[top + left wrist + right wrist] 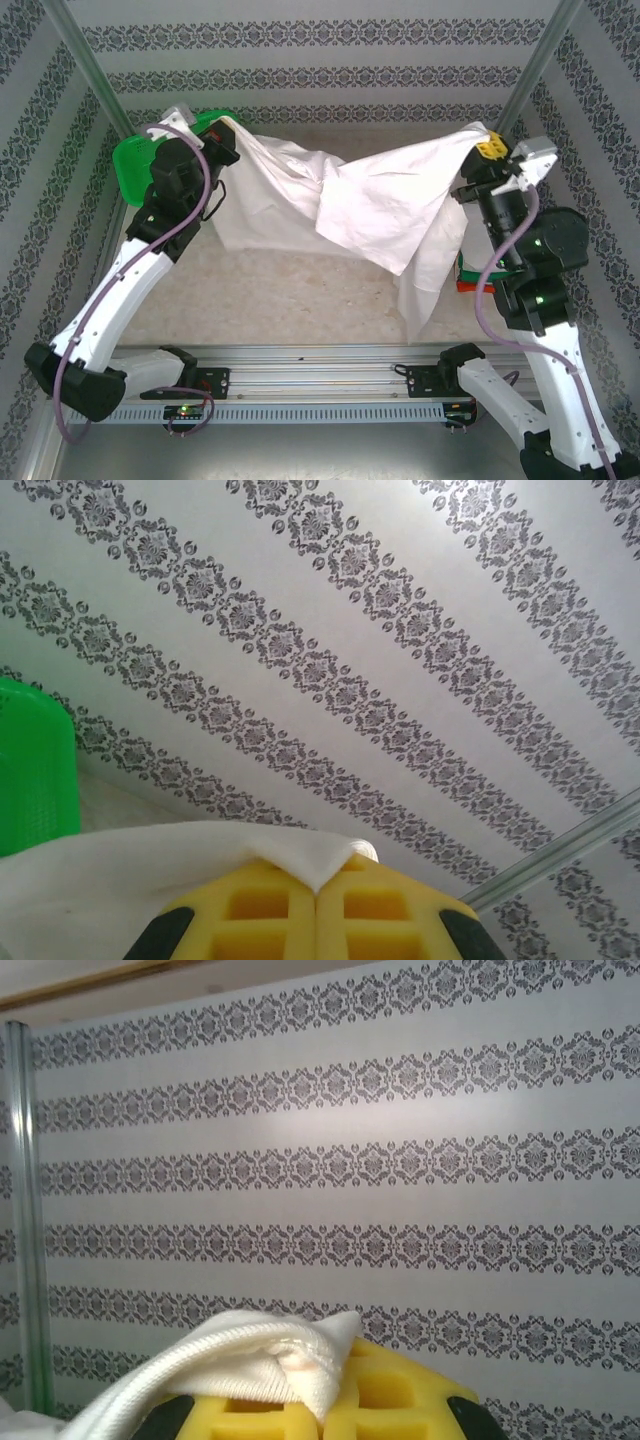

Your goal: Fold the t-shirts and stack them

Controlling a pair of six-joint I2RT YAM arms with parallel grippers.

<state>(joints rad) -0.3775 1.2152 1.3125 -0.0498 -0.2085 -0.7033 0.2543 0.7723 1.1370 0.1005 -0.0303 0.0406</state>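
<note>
**Shirt Stretched in Mid-Air, Not Yet Laid Flat**

Looks like the opening step of a fold: spreading one white shirt [370,200] in the air before laying it down. Pinches one top corner in the left claw [222,125], up beside the green basket [135,165], and the opposite corner in the right claw [488,148], far across on the right. Shows both grips plainly from the wrists: yellow pads [260,920] pressed shut on a thin peak of cloth on the left, and shut on a thick hemmed bunch on the right.

Hangs the shirt between the two claws above the counter [290,290], sagging and creased in the middle, with the right side trailing down in front of a folded stack [465,280] edged in red and green. Hard to tell whether the lower hem touches the counter.

Holds both arms raised and bent at the elbow, left leaning outward, right nearly upright, wrists tipped toward the patterned wall.

Probably calls next for drawing the claws apart to take out the sag, then lowering both together onto bare counter, clear of the stack.
</note>
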